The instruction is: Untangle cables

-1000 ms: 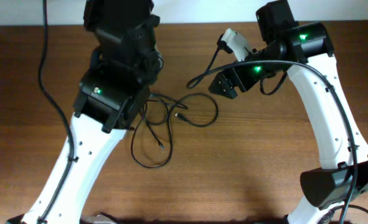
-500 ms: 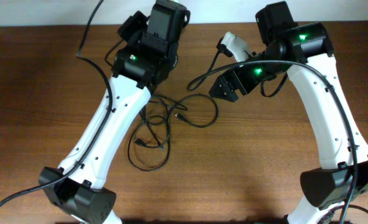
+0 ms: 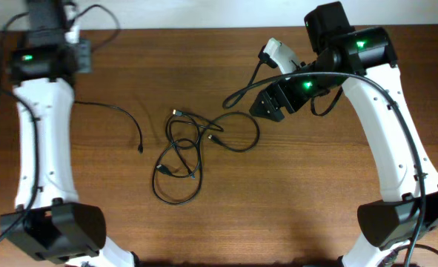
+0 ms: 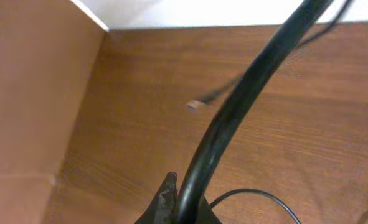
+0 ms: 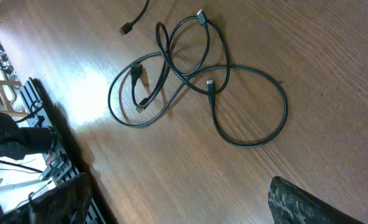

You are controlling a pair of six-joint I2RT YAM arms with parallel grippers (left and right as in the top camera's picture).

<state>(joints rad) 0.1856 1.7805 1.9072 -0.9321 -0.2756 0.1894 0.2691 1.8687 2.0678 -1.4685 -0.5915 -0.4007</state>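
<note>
Brown wood grain runs across the whole bench (image 3: 278, 200), and two white arms stand over it, one at each side.

On the left, the left arm reaches into the far back corner. In its wrist view the left gripper (image 4: 174, 205) has its jaws pinched narrow on the loose cable (image 3: 115, 111), which rises as a black cord close past the lens. From above, that one cable lies by itself just right of the arm. It curves down to a single plug at its free end, well apart from the others.

In the middle of the bench sits the tangle (image 3: 185, 144), thin black cables looped over one another. One big loop hangs toward the front and another bulges to the right. I count four plug tips poking out of it, but how many cords that makes I cannot tell.

On the right, the right gripper (image 3: 267, 104) hangs above the bench just past the tangle's upper right edge. Its jaws are spread wide, with nothing between them.
</note>
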